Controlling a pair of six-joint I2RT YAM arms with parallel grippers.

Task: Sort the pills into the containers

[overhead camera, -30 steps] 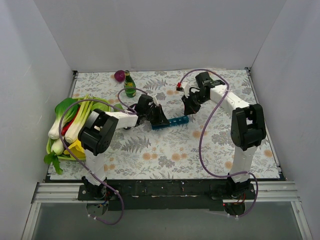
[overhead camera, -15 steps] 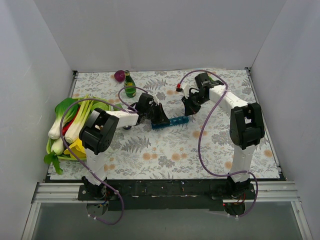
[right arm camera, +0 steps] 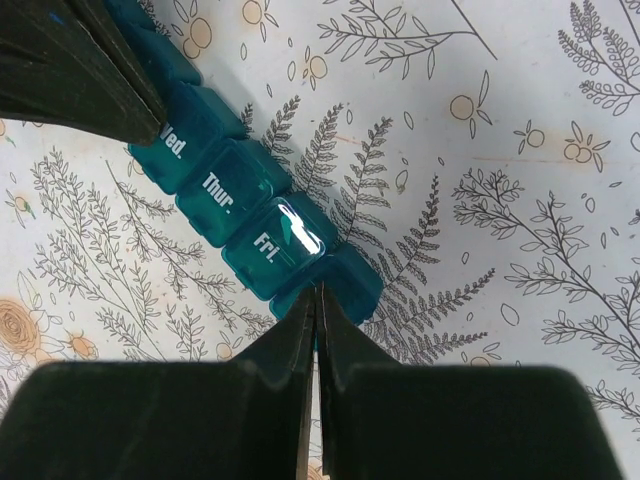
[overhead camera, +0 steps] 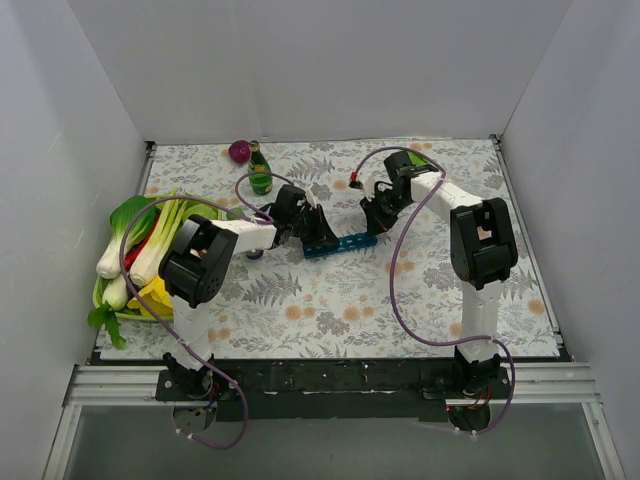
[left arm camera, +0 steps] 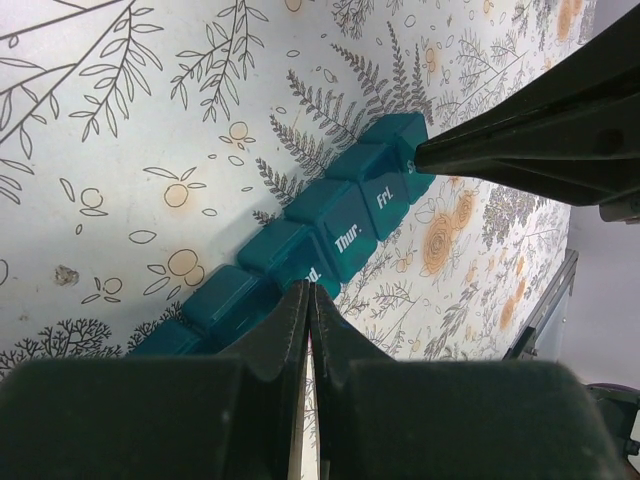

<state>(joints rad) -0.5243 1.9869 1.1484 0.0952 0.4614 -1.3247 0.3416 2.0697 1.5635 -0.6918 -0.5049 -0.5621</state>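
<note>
Sorting looks to be at the lid-opening step, judged from above: the teal pill box (overhead camera: 342,243) lies slantwise about the middle of the table (overhead camera: 300,310), somewhat nearer the far edge, with the left tool (overhead camera: 323,239) on its left part and the right tool (overhead camera: 375,226) at its right end. A green bottle (overhead camera: 260,173) stands toward the far-left corner and a heap of vegetables (overhead camera: 140,250) lies along the left edge, both well apart from the box. From the left wrist, the left tool (left arm camera: 308,292) has its fingers pressed together with nothing between them, tips touching the pill box (left arm camera: 340,225) at the compartment marked Wed., next to Thur. and Fri. The right tool (left arm camera: 422,155) points in from the opposite side, its tip on the last compartment past Fri. From the right wrist, the right tool (right arm camera: 319,292) is likewise pinched tight on nothing, its tips at the outer edge of that end compartment, while the left tool (right arm camera: 150,120) covers part of the Wed. lid. Every lid in view looks closed, and no pills show in any view. The next move, as I judge it, calls for one tool to pin the box flat while the other catches a lid's lip and levers it up without skidding the light box across the table.
</note>
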